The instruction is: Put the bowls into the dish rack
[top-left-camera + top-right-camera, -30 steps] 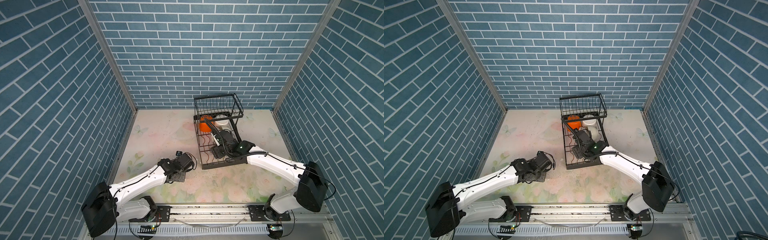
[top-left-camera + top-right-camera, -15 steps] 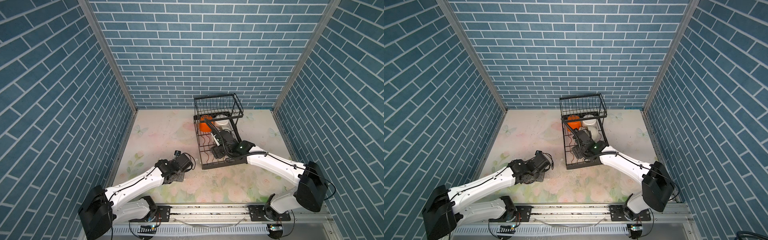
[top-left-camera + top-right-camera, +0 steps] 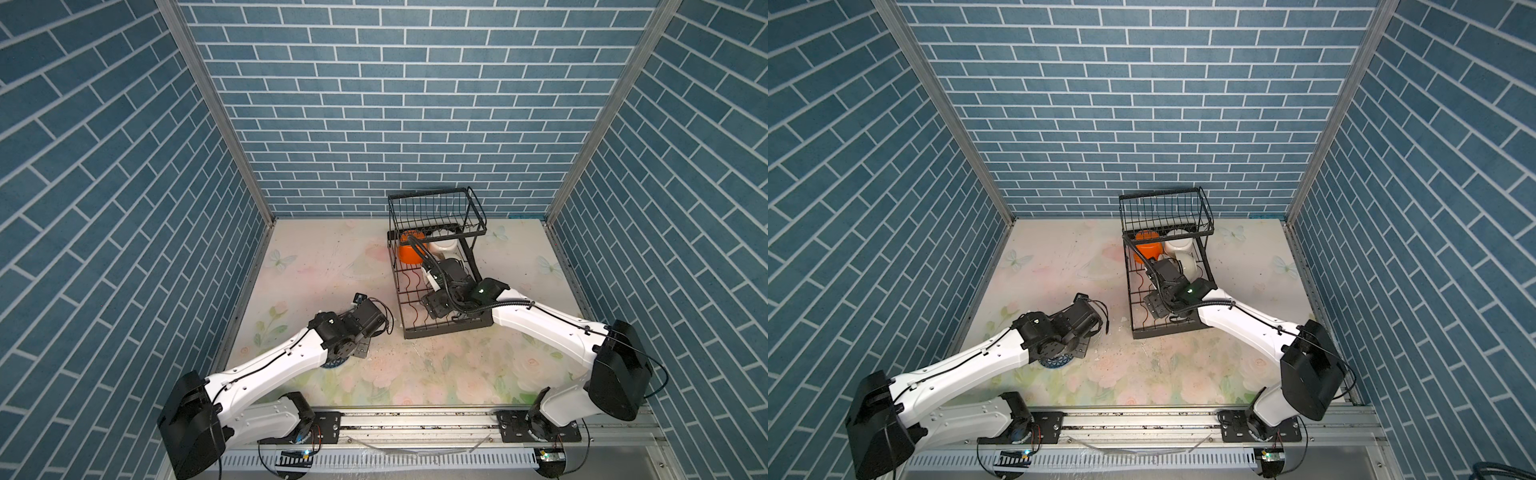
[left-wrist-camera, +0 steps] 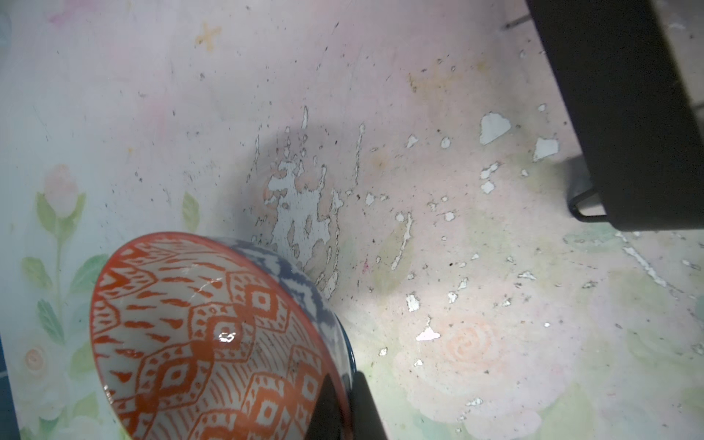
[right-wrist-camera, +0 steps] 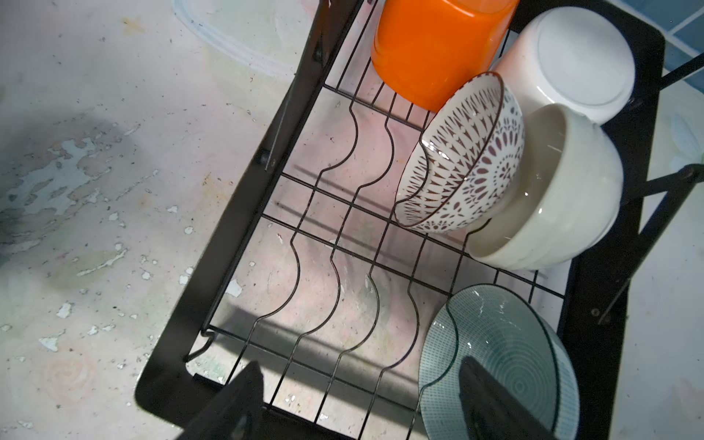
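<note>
Both top views are bright, evenly lit and sharp, with brick lines bowing toward the edges. The wrist views are dimmer: soft shadows pool on the desk (image 4: 457,266), small glare spots glint on glazed bowls (image 4: 213,343), and near parts blur.

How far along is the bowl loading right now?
Five bowls sit in the dish rack: orange, white, brown-patterned, cream, green. The right gripper is open over the rack. The left gripper pinches the orange-patterned bowl, not yet racked.
</note>
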